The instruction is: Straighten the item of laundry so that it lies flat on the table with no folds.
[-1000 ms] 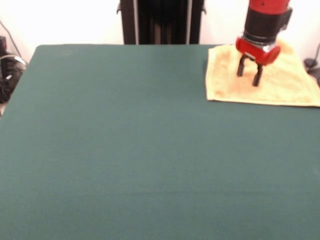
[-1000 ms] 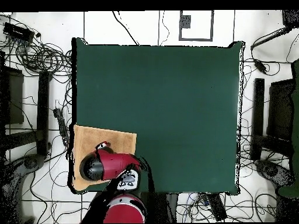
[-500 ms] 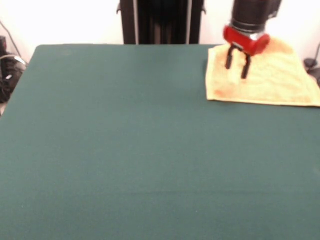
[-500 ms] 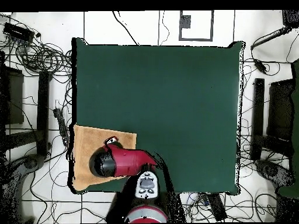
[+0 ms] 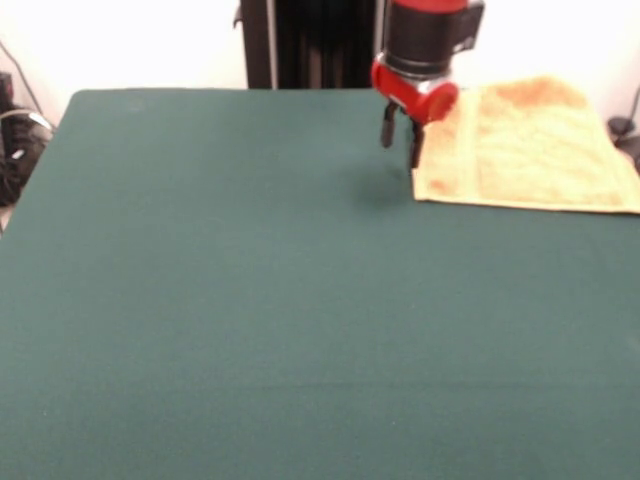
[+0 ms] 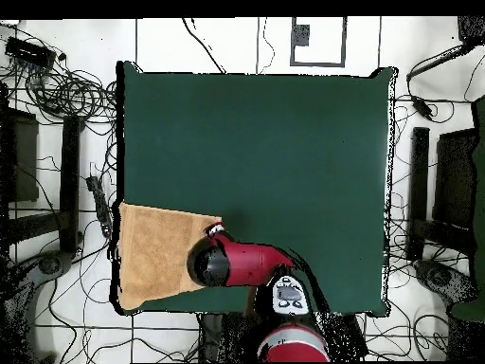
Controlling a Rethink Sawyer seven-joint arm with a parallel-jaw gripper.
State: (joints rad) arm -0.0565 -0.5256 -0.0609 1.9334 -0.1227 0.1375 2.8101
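**Towel lying spread in the table's corner, gripper standing off its edge**

The orange-tan terry-cloth towel (image 5: 525, 145), roughly square with woven bands near its hem, is what I am watching. Starting at my end effector: the red-and-black gripper (image 5: 400, 138) is hanging with its two dark fingers (image 5: 388, 128) pointing down and parted, nothing between them. In the front view it is sitting just off the towel's left edge, over bare cloth; overhead, the red wrist is covering the towel's near-right corner, so I cannot tell whether the tips are clearing the fabric.

From the gripper, the towel (image 6: 156, 256) is lying to the right in the front view, toward the table's corner beside the pedestal. It is looking close to square, so I am reading no strong long axis.

The large dark green felt-covered table (image 5: 250, 300) is stretching well away on the other side. I am judging the towel mostly flat already, with its far edge looking slightly humped, so any next move would be reaching back rightward.
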